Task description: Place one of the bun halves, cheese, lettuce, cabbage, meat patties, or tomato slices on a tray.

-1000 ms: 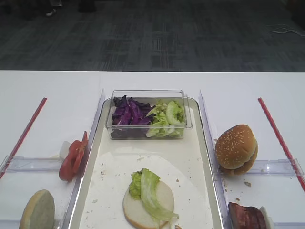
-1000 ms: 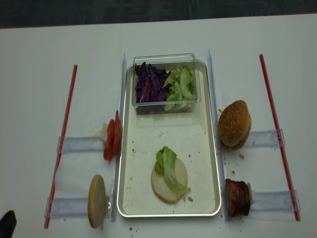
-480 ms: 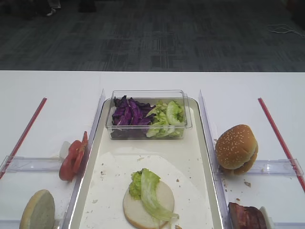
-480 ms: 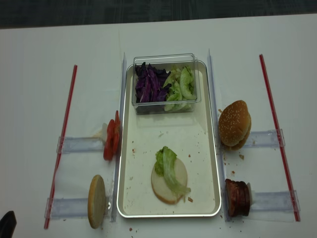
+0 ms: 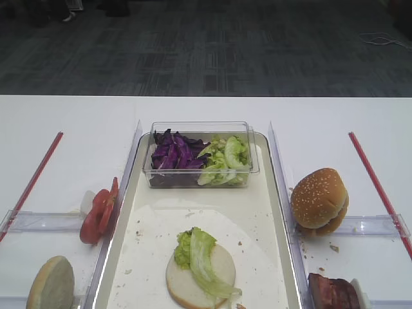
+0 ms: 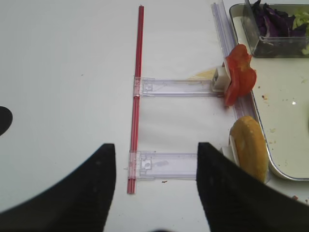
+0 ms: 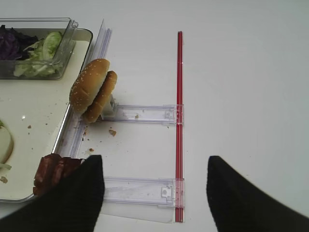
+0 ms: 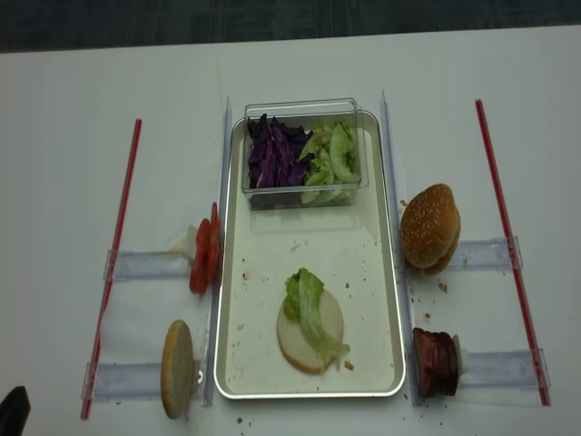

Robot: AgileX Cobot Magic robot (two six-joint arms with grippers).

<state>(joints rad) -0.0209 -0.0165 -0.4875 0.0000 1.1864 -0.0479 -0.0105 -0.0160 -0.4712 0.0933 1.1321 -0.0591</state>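
Observation:
On the cream tray [image 8: 372,272] lies a cut-face bun half [image 8: 289,341] with a green lettuce strip [image 8: 311,313] over it. Purple cabbage [image 8: 272,154] and more lettuce [image 8: 332,156] fill a clear tub [image 8: 304,107] at the tray's far end. Tomato slices [image 8: 205,254] and an upright bun half [image 8: 177,368] stand left of the tray. Sesame buns [image 8: 429,227] and meat patties [image 8: 436,361] stand to its right. My left gripper [image 6: 155,145] and right gripper [image 7: 154,157] hover open over bare table, holding nothing. No cheese shows.
Clear plastic holder rails [image 8: 145,265] and red strips [image 8: 118,236] lie on the white table [image 8: 64,136] either side of the tray. Crumbs dot the tray and the table near the sesame buns. The table's far edge meets dark carpet [image 5: 206,45].

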